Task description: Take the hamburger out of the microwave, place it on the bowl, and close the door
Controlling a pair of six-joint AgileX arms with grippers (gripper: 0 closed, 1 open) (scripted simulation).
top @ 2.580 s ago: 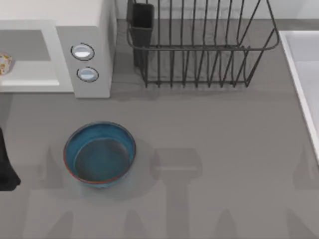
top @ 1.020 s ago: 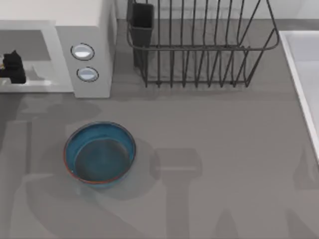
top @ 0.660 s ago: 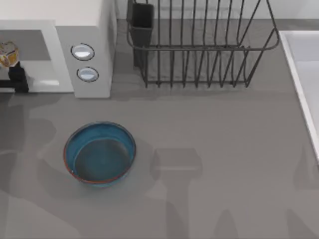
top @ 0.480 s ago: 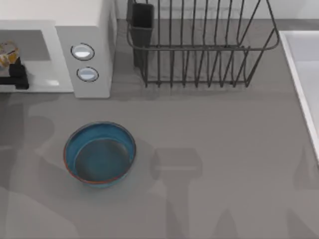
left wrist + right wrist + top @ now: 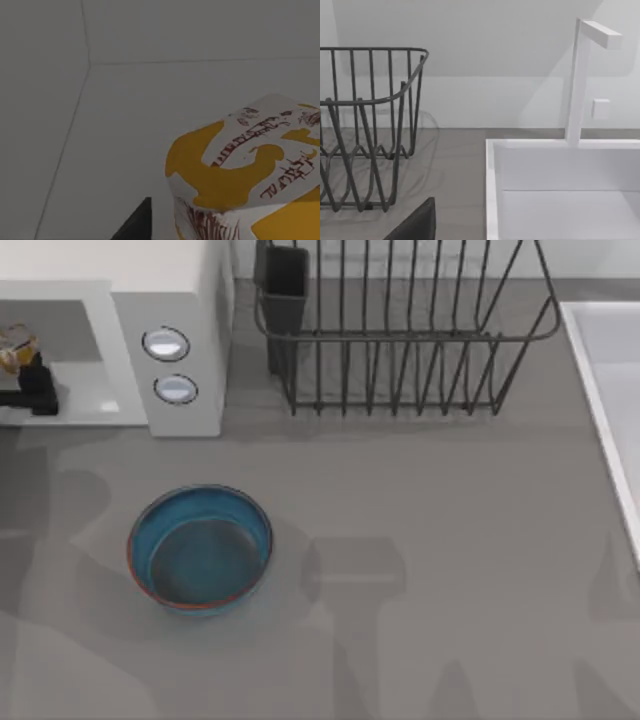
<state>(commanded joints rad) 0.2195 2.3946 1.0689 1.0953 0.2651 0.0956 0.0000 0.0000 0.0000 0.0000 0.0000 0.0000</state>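
The white microwave (image 5: 185,300) stands at the back left with its cavity open. The door is out of view. Inside the cavity, at the picture's left edge, is the hamburger (image 5: 10,346), wrapped in white paper with yellow print. My left gripper (image 5: 33,388) reaches into the cavity and is shut on the hamburger (image 5: 250,170). One dark fingertip (image 5: 139,225) lies close beside the wrapper, and the other is hidden behind it. The blue bowl (image 5: 200,548) sits empty on the table in front of the microwave. My right arm is parked, and its fingertip (image 5: 417,222) shows far off to one side.
A black wire dish rack (image 5: 400,340) with a dark cup (image 5: 285,285) fills the back middle. A white sink (image 5: 610,390) with a faucet (image 5: 577,80) runs along the right edge. Grey tabletop (image 5: 430,570) lies to the right of the bowl.
Earlier the hamburger lay alone in the cavity with my left arm low at the left edge. The gripper has since entered the cavity, and the hamburger now shows slightly farther back. Little moved in the last half second.
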